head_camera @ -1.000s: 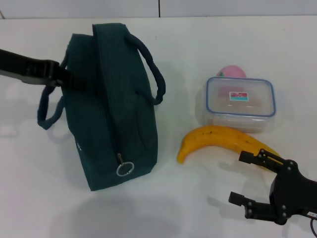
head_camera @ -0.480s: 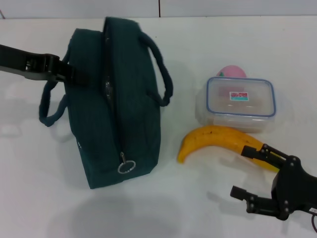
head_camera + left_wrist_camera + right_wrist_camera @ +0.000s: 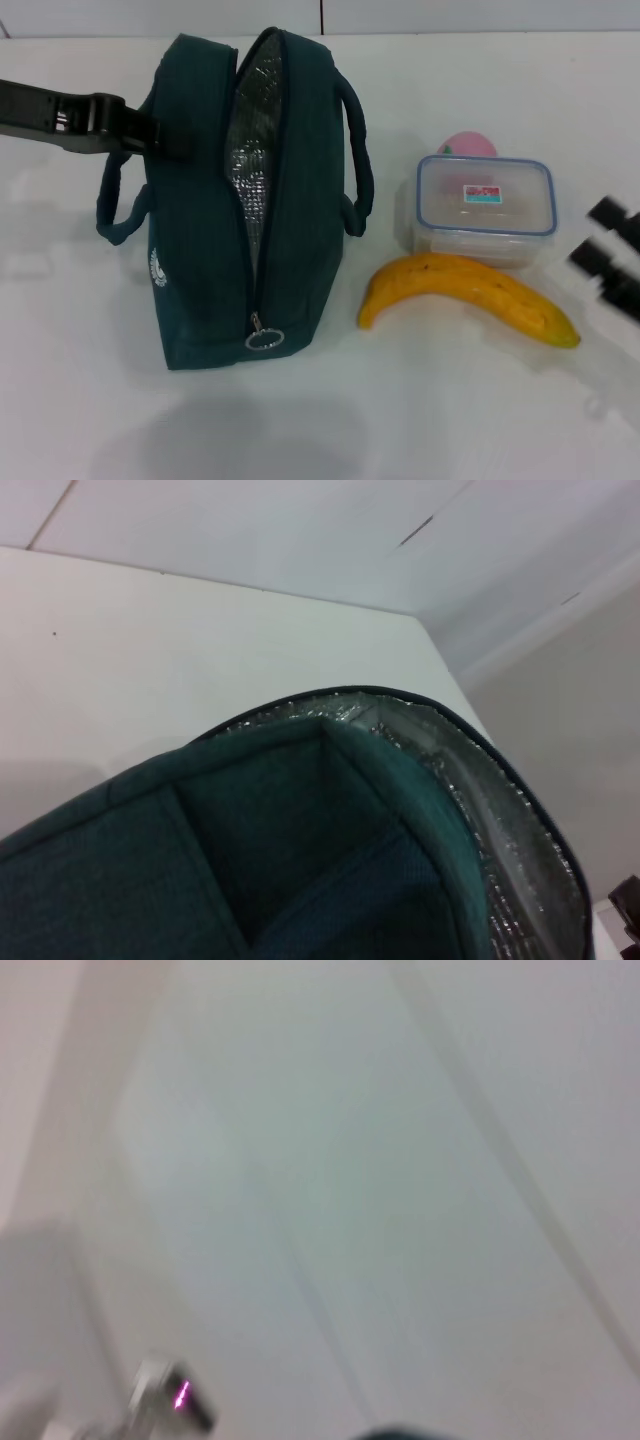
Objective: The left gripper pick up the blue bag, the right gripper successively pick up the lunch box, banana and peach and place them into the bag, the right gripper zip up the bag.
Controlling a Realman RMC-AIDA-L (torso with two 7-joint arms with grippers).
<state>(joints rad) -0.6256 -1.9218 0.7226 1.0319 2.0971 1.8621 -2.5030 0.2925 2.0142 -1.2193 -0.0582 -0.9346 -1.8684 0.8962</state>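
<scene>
**Bag held open, right hand at the table edge**

The blue bag (image 3: 245, 200) is gripped at its side by the left hand (image 3: 165, 140), whose fingers are clamped on the fabric; the mouth gapes and foil lining is seen. The right hand (image 3: 610, 255) is blurred at the view's edge, beside the lunch box (image 3: 485, 205), and its fingers are apart. The banana (image 3: 465, 295) lies just in front of the box, the peach (image 3: 467, 146) behind it, both near the right hand and well apart from the left.

A slip is judged possible: the bag is held by one side only, so it could tip or sag shut when the box is lowered in.

Compared with half a second ago, the bag has been stood more upright and opened wider, its logo now shown, and the right hand has been moved up from below the banana
</scene>
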